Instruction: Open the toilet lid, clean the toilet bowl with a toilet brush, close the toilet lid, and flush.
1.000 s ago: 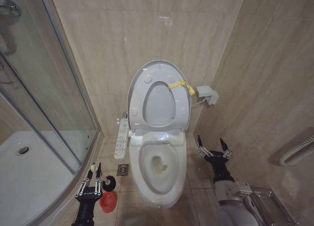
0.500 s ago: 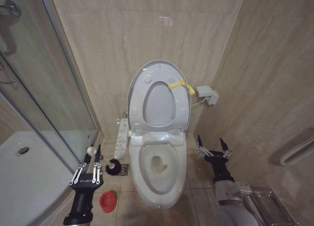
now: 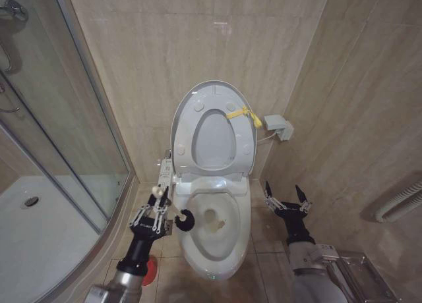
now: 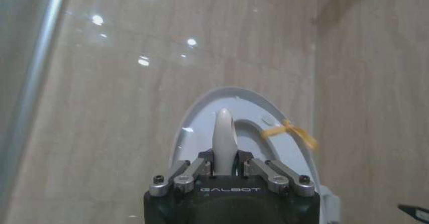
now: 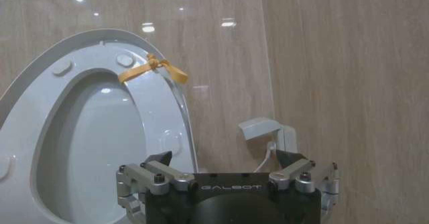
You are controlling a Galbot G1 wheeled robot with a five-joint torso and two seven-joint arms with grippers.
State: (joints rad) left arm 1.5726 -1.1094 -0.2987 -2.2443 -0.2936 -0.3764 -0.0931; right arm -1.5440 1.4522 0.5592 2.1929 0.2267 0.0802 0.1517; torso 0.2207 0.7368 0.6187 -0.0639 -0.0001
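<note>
The large glossy white plastic toilet lid (image 3: 214,128) stands raised against the beige tiled wall (image 3: 198,39), with the ring-shaped seat up against it and a small yellow tie (image 3: 244,114) knotted on its right side. Below it the white ceramic oval toilet bowl (image 3: 214,217) lies open, some brownish soiling showing at its bottom.

The left gripper (image 3: 154,214) now sits just left of the bowl's rim, beside the white button panel arm (image 3: 163,181). Half a second ago it was farther left and nearer, over the floor by the glass shower enclosure (image 3: 59,118); a second ago it was down at the small round red cup-like holder (image 3: 149,269), which is now partly hidden behind the forearm. Its fingers are clamped on the thin white stick handle of the toilet brush (image 3: 179,217), and the dark bristle head has swung from above the floor drain to over the bowl's left rim. Whether the bristles touch the ceramic is hard to tell. In the left wrist view the handle (image 4: 223,138) rises between the closed fingers.

The right gripper (image 3: 287,196) hovers right of the bowl, near the right wall, its fingers spread apart and holding nothing, unchanged from the earlier frames.
</note>
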